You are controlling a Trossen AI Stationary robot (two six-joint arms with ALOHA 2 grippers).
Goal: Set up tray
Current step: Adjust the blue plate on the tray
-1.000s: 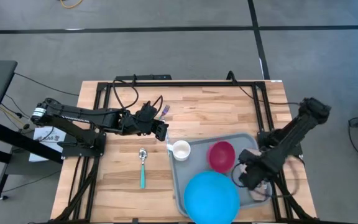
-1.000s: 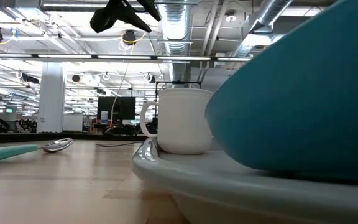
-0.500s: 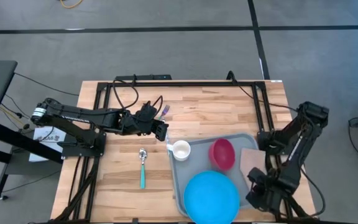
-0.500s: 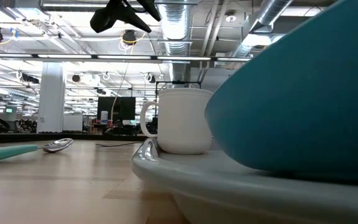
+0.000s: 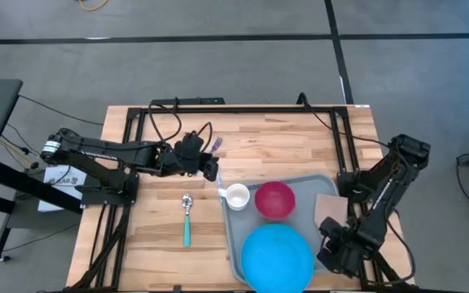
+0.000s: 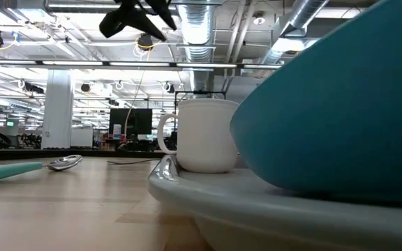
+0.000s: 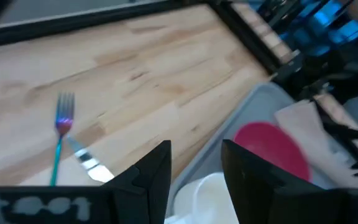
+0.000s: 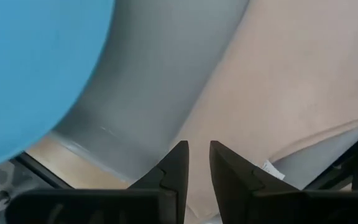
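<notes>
I read no brand or legible writing anywhere; a white paper off the desk's nine o'clock edge carries print too small to make out.

On the wooden desk I count one tray, one white mug, one pink bowl, one blue plate, one beige napkin, one teal-handled spoon, and one fork with a teal handle and purplish tines. A silver blade lies just beside the fork; I cannot tell its handle.

The tray sits in the desk's five o'clock quarter. On it, the mug stands at ten o'clock, the bowl just beside it toward the centre, the plate at six o'clock reaching past the rim, and the napkin at three o'clock. The spoon lies on the desk at nine o'clock of the tray, apart from it.

My left claw hovers above the tray's ten o'clock corner, fingers parted a moderate gap with nothing between them. My right claw hangs at the tray's four o'clock edge over the napkin, fingers at a narrow gap, gripping nothing I can see.
</notes>
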